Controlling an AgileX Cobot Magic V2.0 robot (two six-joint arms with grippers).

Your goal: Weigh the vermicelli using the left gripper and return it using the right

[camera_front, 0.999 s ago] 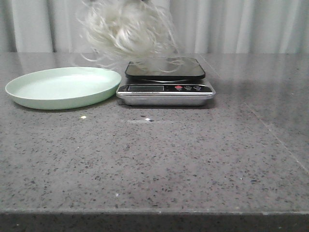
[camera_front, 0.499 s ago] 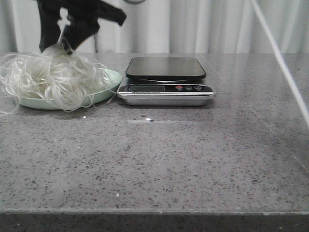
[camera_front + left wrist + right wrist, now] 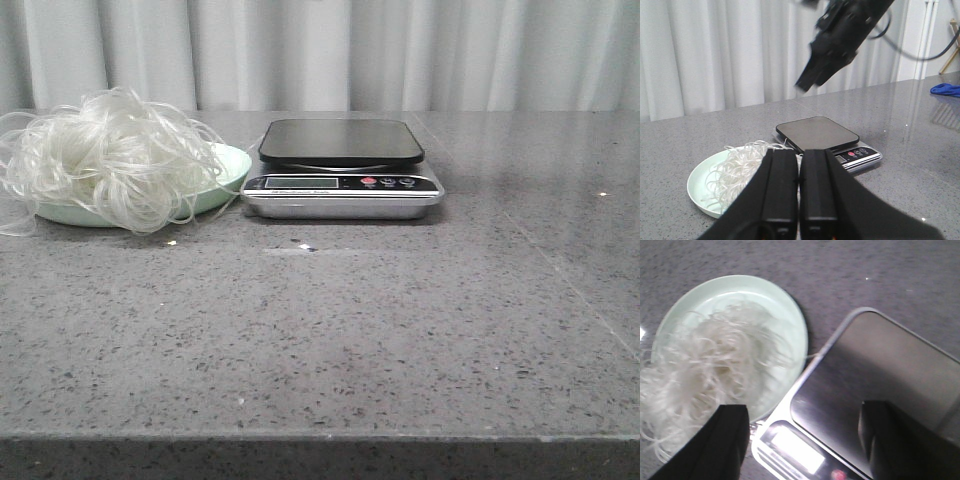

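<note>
The vermicelli, a fluffy white tangle, lies on the pale green plate at the left and spills over its left rim. The kitchen scale stands right of the plate with nothing on its dark platform. No gripper shows in the front view. My left gripper is shut and empty, back from the plate and scale. My right gripper is open and empty, above the gap between the vermicelli and the scale. It also shows in the left wrist view, high over the scale.
The grey speckled table runs to a front edge near the camera. White curtains hang behind it. A blue cloth-like thing lies far off on the table in the left wrist view.
Two seconds ago the vermicelli hung in the air over the scale. It was then carried left and set on the plate. The gripper has let go and risen out of the front view.
</note>
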